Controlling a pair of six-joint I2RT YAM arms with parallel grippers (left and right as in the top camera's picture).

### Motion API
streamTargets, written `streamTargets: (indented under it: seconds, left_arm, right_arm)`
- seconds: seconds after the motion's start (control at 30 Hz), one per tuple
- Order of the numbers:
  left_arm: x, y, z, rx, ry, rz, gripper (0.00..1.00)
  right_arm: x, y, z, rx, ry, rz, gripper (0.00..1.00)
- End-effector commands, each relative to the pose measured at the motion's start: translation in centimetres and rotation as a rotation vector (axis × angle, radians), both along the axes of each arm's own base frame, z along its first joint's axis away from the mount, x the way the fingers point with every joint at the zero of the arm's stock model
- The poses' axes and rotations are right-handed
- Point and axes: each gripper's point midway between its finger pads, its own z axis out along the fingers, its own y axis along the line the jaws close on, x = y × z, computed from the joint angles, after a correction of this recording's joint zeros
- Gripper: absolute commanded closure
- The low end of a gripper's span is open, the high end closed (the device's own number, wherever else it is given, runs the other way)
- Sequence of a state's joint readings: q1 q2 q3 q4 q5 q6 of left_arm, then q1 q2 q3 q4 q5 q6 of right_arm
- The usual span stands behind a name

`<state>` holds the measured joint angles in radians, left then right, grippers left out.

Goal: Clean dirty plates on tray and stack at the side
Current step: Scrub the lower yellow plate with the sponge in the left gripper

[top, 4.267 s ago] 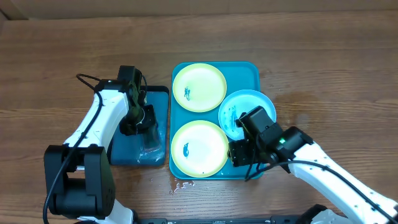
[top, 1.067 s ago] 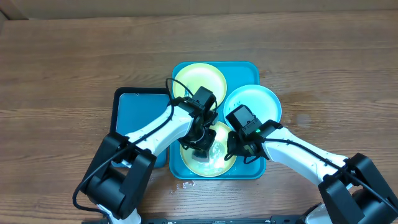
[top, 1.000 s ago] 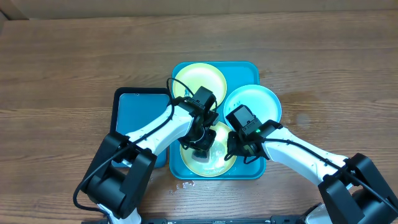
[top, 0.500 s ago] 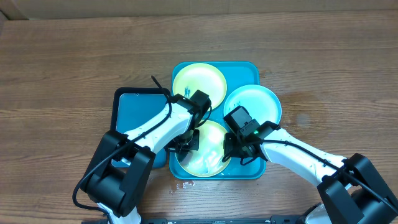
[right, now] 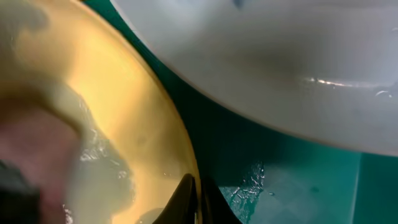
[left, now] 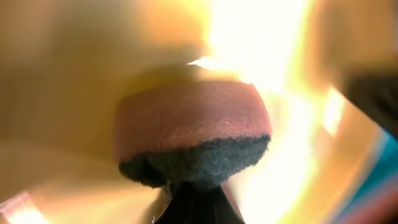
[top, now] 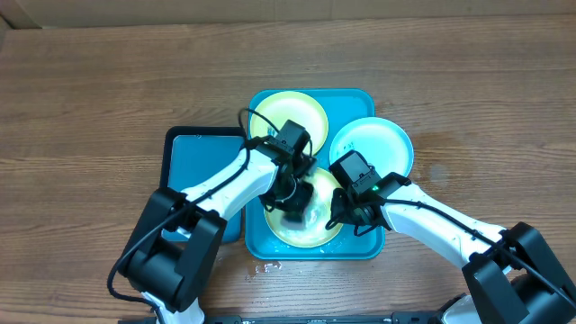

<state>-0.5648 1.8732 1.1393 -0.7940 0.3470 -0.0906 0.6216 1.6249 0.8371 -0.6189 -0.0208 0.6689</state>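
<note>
Three plates on the teal tray [top: 360, 101], mid-table. The wet yellow-green plate [top: 308, 234] is at the tray's 6 o'clock, the second yellow-green plate [top: 290, 112] at 12, and the blue plate [top: 373, 144] at 3, overhanging the rim. The left gripper [top: 290, 196] is clamped on a sponge [left: 193, 134] pressed onto the wet plate. The right gripper [top: 346, 218] is pinched tight on that plate's rim at its 3 o'clock. A small blue tray [top: 193, 153] sits at 9 on the wooden table [top: 90, 90].

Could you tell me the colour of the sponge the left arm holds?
The sponge is reddish-pink with a dark grey layer; left wrist view shows it best.
</note>
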Motion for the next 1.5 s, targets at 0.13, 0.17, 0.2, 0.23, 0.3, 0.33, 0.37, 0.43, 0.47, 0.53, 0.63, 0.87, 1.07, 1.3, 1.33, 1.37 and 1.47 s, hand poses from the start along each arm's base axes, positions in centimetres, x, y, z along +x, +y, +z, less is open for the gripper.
streamTargets:
  seconds: [0.13, 0.17, 0.2, 0.23, 0.3, 0.33, 0.37, 0.43, 0.47, 0.53, 0.63, 0.87, 1.07, 1.3, 1.33, 1.37, 1.47]
  left_arm:
    - [-3.5, -1.7, -0.4, -0.126, 0.109, -0.17, 0.96]
    - [-2.9, -0.7, -1.0, -0.049, 0.087, -0.127, 0.96]
    - [-2.4, 0.2, -1.4, 0.017, 0.07, -0.085, 0.96]
    - [-1.7, 1.5, -1.9, 0.11, 0.045, -0.021, 0.96]
    - [-0.2, 5.1, -2.5, 0.336, -0.024, 0.16, 0.96]
    - [0.3, 6.7, -2.5, 0.429, -0.057, 0.238, 0.96]
    - [0.6, 8.5, -2.3, 0.526, -0.093, 0.319, 0.96]
    - [0.9, 11.3, -1.5, 0.672, -0.148, 0.443, 0.96]
    - [0.9, 11.8, -1.4, 0.694, -0.156, 0.46, 0.96]
    - [1.0, 12.4, -1.0, 0.72, -0.158, 0.474, 0.96]
    - [1.4, 12.4, -0.2, 0.716, -0.159, 0.483, 0.96]
    - [3.5, 9.5, 2.4, 0.584, -0.177, 0.463, 0.96]
    - [4.3, 3.8, 1.8, 0.295, -0.137, 0.26, 0.96]
    - [1.4, -3.1, -0.7, -0.074, 0.097, 0.106, 0.96]
    - [0.7, -4.1, -0.4, -0.142, 0.128, 0.054, 0.96]
    - [0.2, -4.5, 0.0, -0.182, 0.147, 0.019, 0.96]
    - [-1.6, -5.1, 1.0, -0.265, 0.208, -0.064, 0.96]
  right_arm:
    - [-0.3, -0.6, -0.9, -0.04, 0.007, 0.011, 0.96]
    - [-0.3, -0.6, -0.9, -0.04, 0.007, 0.011, 0.96]
    - [-0.3, -0.6, -0.9, -0.041, 0.007, 0.011, 0.96]
    - [-0.3, -0.6, -0.9, -0.041, 0.007, 0.011, 0.96]
    - [-0.3, -0.6, -0.9, -0.041, 0.007, 0.011, 0.96]
    - [-0.3, -0.6, -0.9, -0.041, 0.007, 0.011, 0.96]
    - [-0.3, -0.6, -0.9, -0.041, 0.007, 0.011, 0.96]
    - [-0.3, -0.6, -0.9, -0.044, 0.005, 0.011, 0.96]
    - [-0.3, -0.6, -0.9, -0.045, 0.005, 0.014, 0.96]
    - [-0.3, -0.8, -0.9, -0.052, 0.001, 0.012, 0.96]
    - [-0.2, -0.9, -0.9, -0.057, 0.0, 0.011, 0.96]
    - [-0.5, -1.1, -0.9, -0.073, 0.005, 0.052, 0.96]
    - [-0.7, -1.2, -1.0, -0.081, 0.009, 0.071, 0.96]
    - [-0.9, -1.4, -1.0, -0.092, 0.013, 0.108, 0.96]
    - [-0.9, -1.4, -1.0, -0.093, 0.012, 0.116, 0.96]
    - [-0.9, -1.4, -1.0, -0.094, 0.012, 0.117, 0.96]
    - [-0.8, -1.7, -1.0, -0.111, 0.009, 0.121, 0.96]
